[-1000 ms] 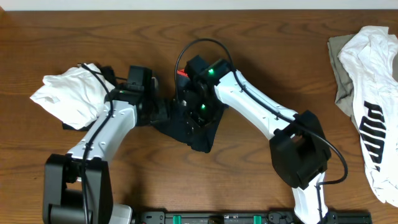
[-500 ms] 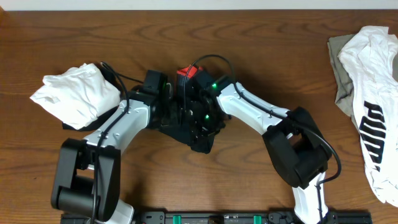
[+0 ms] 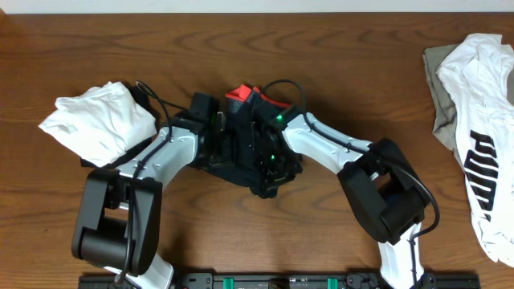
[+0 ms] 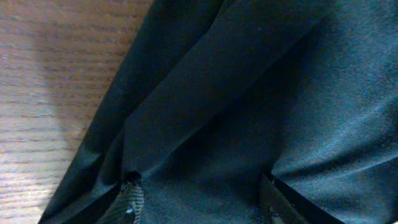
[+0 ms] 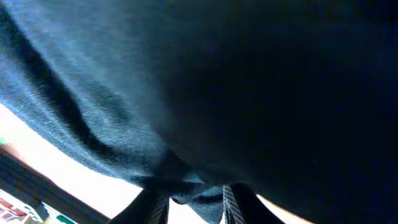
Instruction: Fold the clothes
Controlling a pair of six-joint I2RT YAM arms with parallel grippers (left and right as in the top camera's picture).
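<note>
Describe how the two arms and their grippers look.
The left arm and right arm have smooth white link shells between bulky black joint housings. Thin black cables loop above the wrists. Small green lights glow on the right arm's black wrist. The fingers are dark and narrow.

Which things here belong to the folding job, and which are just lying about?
Job:
- black pants with red waistband
- crumpled white top
- white PUMA top
- beige piece, partly under it

Not the job:
- wooden table
- black rail at its near edge
</note>
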